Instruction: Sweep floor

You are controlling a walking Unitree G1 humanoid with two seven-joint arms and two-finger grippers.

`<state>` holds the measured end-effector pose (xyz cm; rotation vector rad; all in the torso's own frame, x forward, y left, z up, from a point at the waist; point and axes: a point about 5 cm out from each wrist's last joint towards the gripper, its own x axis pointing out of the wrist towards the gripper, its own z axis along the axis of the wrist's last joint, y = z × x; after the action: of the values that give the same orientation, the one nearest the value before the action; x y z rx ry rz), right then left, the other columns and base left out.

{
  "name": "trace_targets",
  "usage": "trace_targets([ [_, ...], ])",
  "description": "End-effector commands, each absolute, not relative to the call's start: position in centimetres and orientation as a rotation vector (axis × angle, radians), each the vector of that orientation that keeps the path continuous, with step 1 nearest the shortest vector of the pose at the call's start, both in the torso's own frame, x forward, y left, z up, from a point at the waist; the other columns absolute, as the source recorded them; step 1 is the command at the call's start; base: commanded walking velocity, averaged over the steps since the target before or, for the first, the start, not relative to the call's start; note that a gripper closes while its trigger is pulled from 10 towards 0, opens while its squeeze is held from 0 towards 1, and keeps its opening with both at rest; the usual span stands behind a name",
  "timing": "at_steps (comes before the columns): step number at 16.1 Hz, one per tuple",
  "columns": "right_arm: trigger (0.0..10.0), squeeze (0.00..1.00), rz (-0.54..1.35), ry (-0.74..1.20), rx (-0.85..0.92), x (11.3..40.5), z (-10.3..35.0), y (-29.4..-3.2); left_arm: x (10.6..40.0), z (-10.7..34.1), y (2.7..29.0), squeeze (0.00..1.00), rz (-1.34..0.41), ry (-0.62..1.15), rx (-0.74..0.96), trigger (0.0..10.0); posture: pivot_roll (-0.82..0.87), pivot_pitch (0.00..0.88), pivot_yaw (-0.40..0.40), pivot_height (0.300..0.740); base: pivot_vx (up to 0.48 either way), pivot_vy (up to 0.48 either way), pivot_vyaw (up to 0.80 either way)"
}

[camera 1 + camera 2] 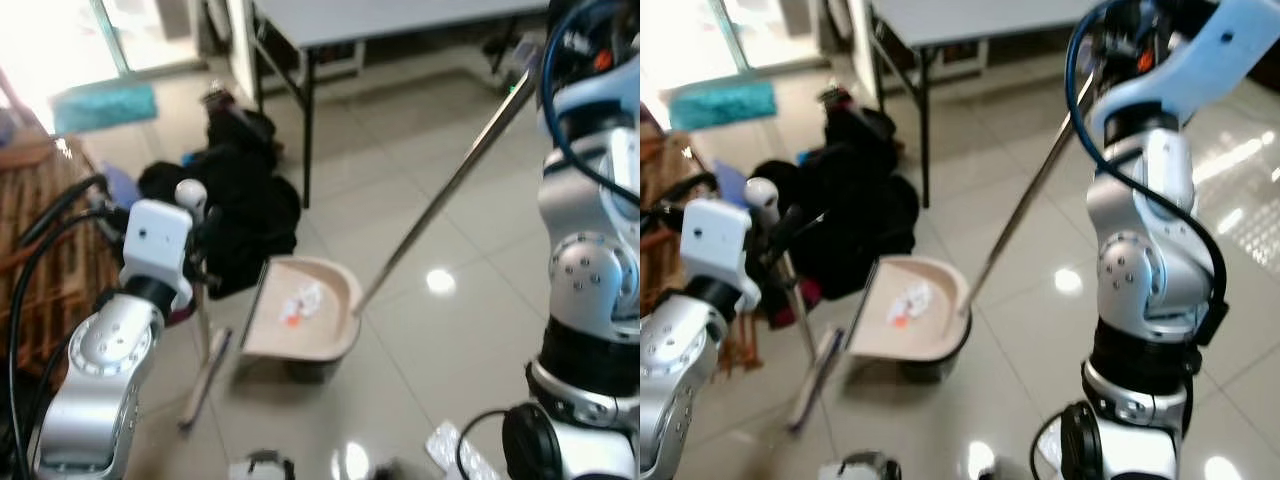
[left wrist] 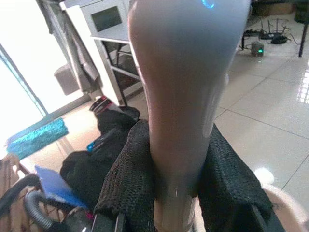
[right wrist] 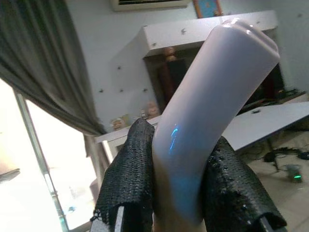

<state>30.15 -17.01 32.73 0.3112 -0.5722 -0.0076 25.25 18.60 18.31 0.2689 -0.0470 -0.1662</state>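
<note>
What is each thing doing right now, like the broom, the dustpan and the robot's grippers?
Left gripper: shut on broom handle.
Right gripper: shut on dustpan handle.
Broom: upright, head on floor.
Dustpan: held above dark bin, scraps inside.
Scraps: lying in the dustpan.

No readable text or labels.

I see glossy pale floor tiles, a grey table on black legs, and bright daylight through the glass door.
</note>
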Motion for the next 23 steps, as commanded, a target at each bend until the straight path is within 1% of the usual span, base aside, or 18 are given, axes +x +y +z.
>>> trace_targets([
  [1, 10.0, 0.00, -0.052, -0.595, 0.300, 29.8, 33.1, -18.1, 25.1, 18.6, 18.1, 0.00, -0.177, -0.068, 0.262, 10.0, 0.20, 0.121, -0.015, 0.740, 0.000, 0.000, 0.00],
  [9, 10.0, 0.00, -0.083, -0.614, 0.293, 30.6, 32.8, -18.3, 24.8, 18.4, 18.0, 0.00, -0.184, -0.053, 0.257, 10.0, 0.20, 0.130, -0.018, 0.740, 0.000, 0.000, 0.00],
  [19, 10.0, 0.00, -0.091, -0.668, 0.237, 34.4, 31.3, -16.7, 23.4, 18.2, 18.5, 0.00, -0.171, -0.024, 0.268, 10.0, 0.25, 0.168, -0.043, 0.740, 0.000, 0.000, 0.00],
  [21, 10.0, 0.00, -0.081, -0.671, 0.278, 34.8, 31.4, -16.2, 23.0, 17.9, 18.5, 0.00, -0.163, -0.004, 0.248, 10.0, 0.23, 0.173, -0.051, 0.740, 0.000, 0.000, 0.00],
  [23, 10.0, 0.00, -0.087, -0.675, 0.326, 34.6, 31.5, -16.2, 23.1, 17.7, 18.0, 0.00, -0.177, 0.005, 0.229, 10.0, 0.22, 0.170, -0.046, 0.740, 0.000, 0.000, 0.00],
])
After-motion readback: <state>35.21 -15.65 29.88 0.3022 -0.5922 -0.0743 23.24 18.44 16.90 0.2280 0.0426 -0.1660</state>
